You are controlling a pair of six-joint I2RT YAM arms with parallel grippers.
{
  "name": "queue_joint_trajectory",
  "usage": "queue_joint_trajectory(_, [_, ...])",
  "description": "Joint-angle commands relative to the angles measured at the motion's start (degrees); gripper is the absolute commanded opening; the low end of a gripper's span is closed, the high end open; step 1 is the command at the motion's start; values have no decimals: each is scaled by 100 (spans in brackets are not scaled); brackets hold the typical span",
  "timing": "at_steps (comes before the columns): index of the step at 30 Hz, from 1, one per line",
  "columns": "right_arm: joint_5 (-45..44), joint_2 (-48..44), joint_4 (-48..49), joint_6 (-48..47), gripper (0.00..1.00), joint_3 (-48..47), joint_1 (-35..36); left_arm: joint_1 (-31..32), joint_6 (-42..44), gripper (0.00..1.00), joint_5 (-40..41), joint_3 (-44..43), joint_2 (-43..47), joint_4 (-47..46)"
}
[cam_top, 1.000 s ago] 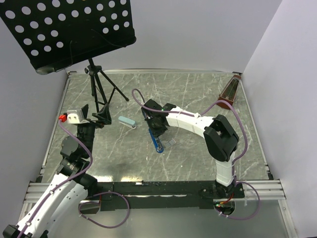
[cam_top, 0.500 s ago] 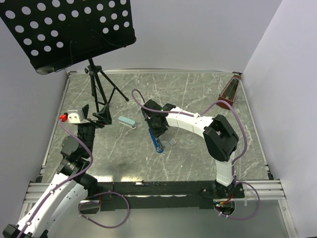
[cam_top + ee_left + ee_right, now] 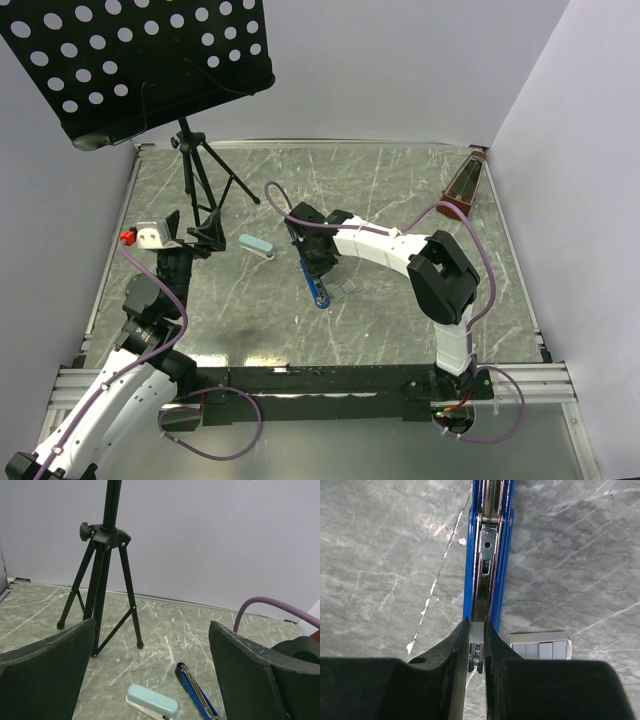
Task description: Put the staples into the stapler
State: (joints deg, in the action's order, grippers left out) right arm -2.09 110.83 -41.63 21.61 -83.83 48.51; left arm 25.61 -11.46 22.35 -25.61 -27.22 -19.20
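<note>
The dark blue stapler (image 3: pixel 488 555) lies opened flat on the table, its metal channel facing up; it also shows in the top view (image 3: pixel 317 287) and the left wrist view (image 3: pixel 196 691). My right gripper (image 3: pixel 476 628) is shut on a small silvery strip of staples (image 3: pixel 476 631), held just over the near end of the channel. In the top view the right gripper (image 3: pixel 315 262) hangs over the stapler. The small staple box (image 3: pixel 540 645) lies open beside the stapler, on its right. Far to the left, my left gripper (image 3: pixel 152 625) stands open and holds nothing.
A light blue stapler (image 3: pixel 256 246) lies left of the dark one, also seen from the left wrist (image 3: pixel 151 700). A black music stand tripod (image 3: pixel 102 580) stands at the back left, its perforated desk (image 3: pixel 130 60) overhead. A metronome (image 3: pixel 465 185) stands at the back right.
The right gripper has crept very slightly down with the staples. The left arm has not moved.
</note>
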Motion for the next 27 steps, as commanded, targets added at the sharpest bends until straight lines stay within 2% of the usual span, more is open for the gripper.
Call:
queue_joint_trajectory(1, [-28,97,-30,54,17,25,44,23,-14,99,24,3,-11,-180])
queue_joint_trajectory(27, [-73,123,-65,125,18,104,53,32,-5,100,24,12,6,-180])
